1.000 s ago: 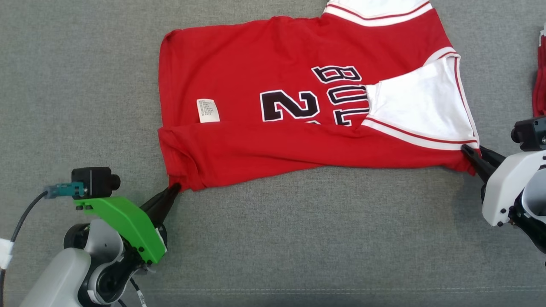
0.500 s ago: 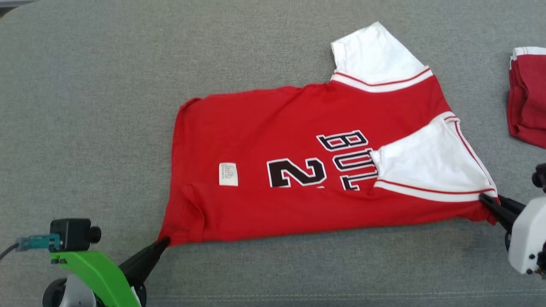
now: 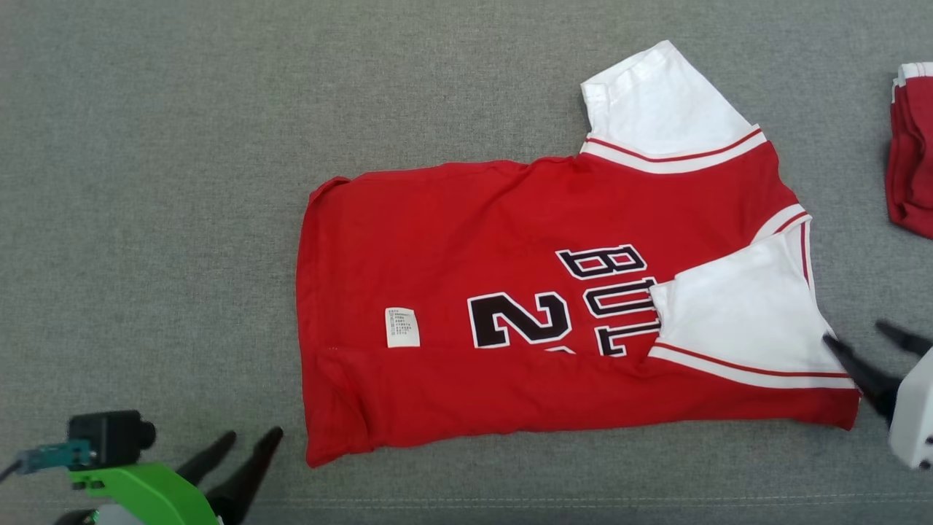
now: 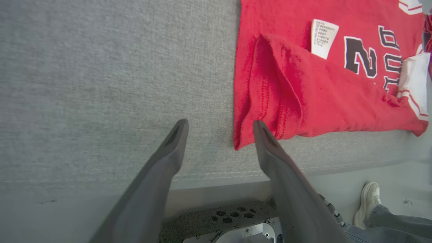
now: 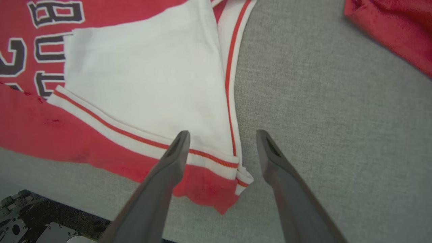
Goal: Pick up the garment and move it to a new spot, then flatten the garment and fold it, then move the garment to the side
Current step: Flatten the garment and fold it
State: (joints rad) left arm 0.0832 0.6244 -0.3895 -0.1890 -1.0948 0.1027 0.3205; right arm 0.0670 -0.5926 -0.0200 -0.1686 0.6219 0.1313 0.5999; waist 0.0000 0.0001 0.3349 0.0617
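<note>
The garment [image 3: 510,240], a red jersey with white sleeves and dark lettering, lies flat on the grey cloth surface [image 3: 146,219], its near long edge folded over onto itself. My left gripper [image 3: 253,434] stands open just left of the garment's near left corner, apart from it. In the left wrist view that gripper [image 4: 220,122] has bare cloth surface between its fingers and the garment [image 4: 303,101] corner lies beside the right finger. My right gripper [image 3: 854,332] is open at the near right corner. In the right wrist view its fingers [image 5: 222,132] straddle the garment [image 5: 135,67] sleeve hem without closing on it.
Another folded red garment [image 3: 911,168] lies at the far right edge, seen also in the right wrist view [image 5: 395,30]. The surface's front seam [image 3: 510,502] runs close below the jersey. A person's shoe [image 4: 368,199] stands on the floor beyond the edge.
Both grippers have opened and let go of the garment's near corners, which now rest on the surface. The left gripper has drawn back a little. The head view shifted between frames.
</note>
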